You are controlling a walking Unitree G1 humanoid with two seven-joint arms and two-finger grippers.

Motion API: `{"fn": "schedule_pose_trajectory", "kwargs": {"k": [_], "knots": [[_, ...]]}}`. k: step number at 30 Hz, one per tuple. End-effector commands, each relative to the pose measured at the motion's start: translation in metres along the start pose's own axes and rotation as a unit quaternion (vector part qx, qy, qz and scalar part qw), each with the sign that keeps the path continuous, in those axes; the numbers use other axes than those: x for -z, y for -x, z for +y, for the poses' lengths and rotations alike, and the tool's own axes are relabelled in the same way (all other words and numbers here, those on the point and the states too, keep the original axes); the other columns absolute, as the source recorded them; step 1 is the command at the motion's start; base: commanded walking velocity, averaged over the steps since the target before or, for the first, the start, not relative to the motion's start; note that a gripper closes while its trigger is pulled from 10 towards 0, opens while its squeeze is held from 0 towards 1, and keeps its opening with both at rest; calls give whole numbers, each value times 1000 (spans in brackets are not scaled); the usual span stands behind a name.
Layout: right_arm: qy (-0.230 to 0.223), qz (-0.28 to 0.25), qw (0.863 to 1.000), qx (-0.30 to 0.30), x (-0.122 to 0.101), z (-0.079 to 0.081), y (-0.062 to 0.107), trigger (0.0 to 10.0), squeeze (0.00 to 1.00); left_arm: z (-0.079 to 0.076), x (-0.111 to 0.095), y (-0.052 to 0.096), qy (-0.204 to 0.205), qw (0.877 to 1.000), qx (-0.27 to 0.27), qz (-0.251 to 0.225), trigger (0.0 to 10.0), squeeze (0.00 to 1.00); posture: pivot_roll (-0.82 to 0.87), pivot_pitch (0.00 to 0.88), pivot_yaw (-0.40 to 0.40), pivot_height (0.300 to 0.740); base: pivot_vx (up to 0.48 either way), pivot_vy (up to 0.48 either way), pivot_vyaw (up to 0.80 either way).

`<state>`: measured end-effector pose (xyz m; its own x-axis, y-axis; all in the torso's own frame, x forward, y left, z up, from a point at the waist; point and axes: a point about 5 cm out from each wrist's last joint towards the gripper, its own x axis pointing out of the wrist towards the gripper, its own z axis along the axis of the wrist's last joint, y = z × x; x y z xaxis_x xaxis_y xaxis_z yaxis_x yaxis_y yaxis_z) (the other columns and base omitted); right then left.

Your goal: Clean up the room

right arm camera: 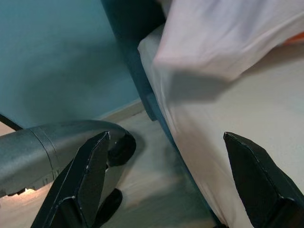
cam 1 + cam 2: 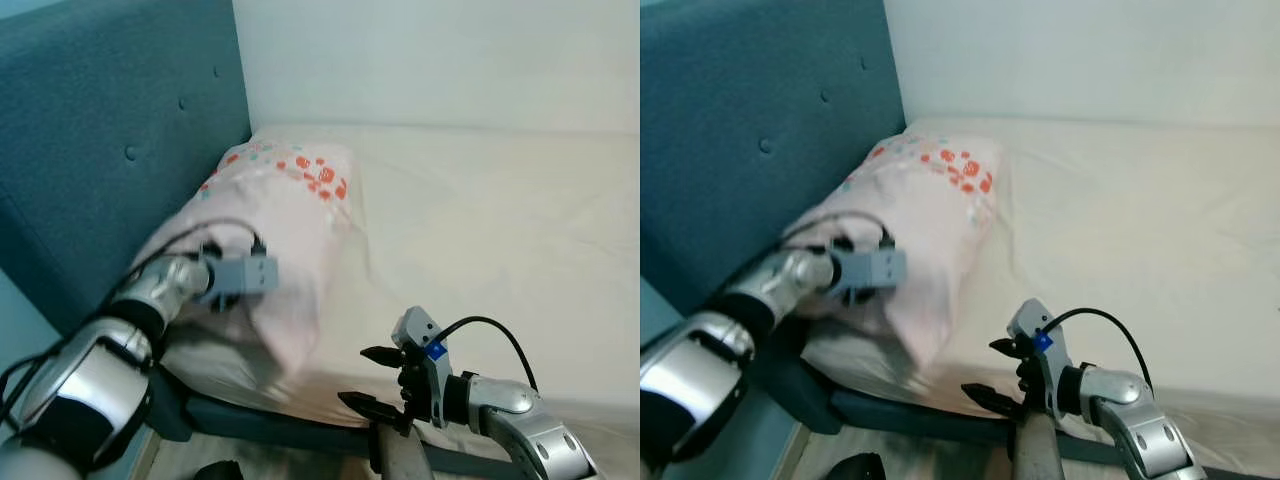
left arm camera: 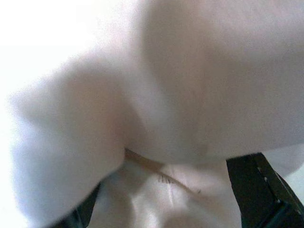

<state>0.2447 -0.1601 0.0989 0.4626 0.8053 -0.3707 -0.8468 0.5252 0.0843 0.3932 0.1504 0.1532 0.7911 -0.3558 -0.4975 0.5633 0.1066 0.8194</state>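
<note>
Left end effector [image 2: 262, 272] is wide open at the pillow [image 2: 285, 215] mid-left; loose fabric may slip. Right end effector [image 2: 385, 378], fingers apart, hovers lower centre.

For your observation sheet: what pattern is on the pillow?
Pale pink pillow with small red and teal spots at its far end; clearest in the left eye view.
</note>
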Motion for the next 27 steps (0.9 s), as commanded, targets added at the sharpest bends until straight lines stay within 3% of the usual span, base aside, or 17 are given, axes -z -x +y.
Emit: {"fn": "schedule_pose_trajectory", "kwargs": {"k": [1,5,6,9,11,12,16,17,19,21,22,23,25,26,27], "knots": [[-4,-1,1000,-12,0,5,-1,10000,0,-2,3,-1,-1,1000,1,14,10000,0,-107,67,68,527,0,0,0],[-5,9,1000,-6,2,6,1,10000,0,3,-13,-6,0,1000,2,-9,10000,0,-111,66,76,527,0,0,0],[-6,18,1000,5,4,6,3,10000,0,-11,-15,-9,-9,999,38,-10,10000,0,-117,63,81,527,0,0,0],[-6,20,1000,8,5,6,3,10000,0,-18,-11,-10,-11,999,53,-5,10000,0,-117,63,81,527,0,0,0],[-9,23,1000,10,5,6,5,10000,0,-40,9,-6,-9,995,91,29,10000,0,-114,61,78,527,0,0,0],[-9,23,1000,10,5,6,5,10000,0,-40,9,-6,-9,995,91,29,10000,0,-114,61,78,527,0,0,0],[-10,17,1000,16,3,3,8,10000,0,-74,73,20,15,977,152,146,10000,0,-105,48,63,527,0,0,0],[-10,17,1000,16,3,3,8,10000,0,-74,73,20,15,977,152,146,10000,0,-105,48,63,527,0,0,0],[-11,5,1000,18,-1,0,9,10000,0,-81,97,35,19,966,170,193,10000,0,-103,43,55,527,0,0,0],[-11,5,1000,18,-1,0,9,10000,0,-81,97,35,19,966,170,193,10000,0,-103,43,55,527,0,0,0],[-11,-4,1000,22,-4,-2,10,10000,0,-82,113,47,22,958,185,220,10000,0,-102,38,48,527,0,0,0],[-7,-5,999,31,-6,-5,11,10000,0,-79,123,58,-3,954,202,221,10000,0,-98,34,40,527,0,0,0],[-5,-6,999,38,-7,-7,12,10000,0,-76,129,65,-21,951,214,220,10000,0,-98,34,40,527,0,0,0],[2,-3,999,51,-8,-11,13,10000,0,-69,133,75,-12,948,242,205,10000,0,-93,30,30,527,0,0,0],[2,-3,999,51,-8,-11,13,10000,0,-69,133,75,-12,948,242,205,10000,0,-93,30,30,527,0,0,0]]}}
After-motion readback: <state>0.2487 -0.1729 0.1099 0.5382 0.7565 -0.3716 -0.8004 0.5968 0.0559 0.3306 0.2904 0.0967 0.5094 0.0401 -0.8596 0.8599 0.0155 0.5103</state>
